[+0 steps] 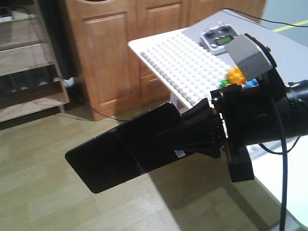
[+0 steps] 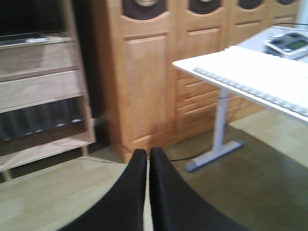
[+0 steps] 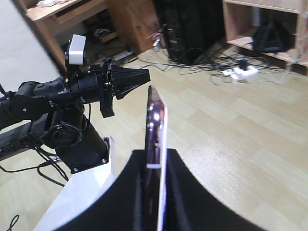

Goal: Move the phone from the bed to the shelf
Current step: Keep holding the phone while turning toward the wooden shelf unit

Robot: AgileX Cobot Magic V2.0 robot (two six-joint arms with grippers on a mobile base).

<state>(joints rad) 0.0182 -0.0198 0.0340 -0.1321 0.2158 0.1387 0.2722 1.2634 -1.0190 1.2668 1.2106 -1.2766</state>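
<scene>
My right gripper (image 1: 169, 138) is shut on the phone (image 1: 115, 154), a glossy black slab with a mid crease, held out on edge over the wood floor. In the right wrist view the phone (image 3: 155, 120) stands edge-on, pinkish edge up, between the right gripper (image 3: 155, 156) jaws. My left gripper (image 2: 147, 153) is shut with nothing in it, and it also shows as a closed black cone, the left gripper (image 3: 143, 76). The shelf (image 1: 29, 62) of pale planks stands at the left, and the left wrist view faces the cabinets (image 2: 43, 89). The bed is out of view.
A white table (image 1: 144, 45) carries a studded board (image 1: 183, 62), a grey remote controller (image 1: 219, 39) and coloured blocks (image 1: 237, 77). Orange-brown cabinets (image 1: 120, 43) stand behind it. The table's leg (image 2: 219, 125) rests on the floor. Cables (image 3: 211, 62) lie across the floor.
</scene>
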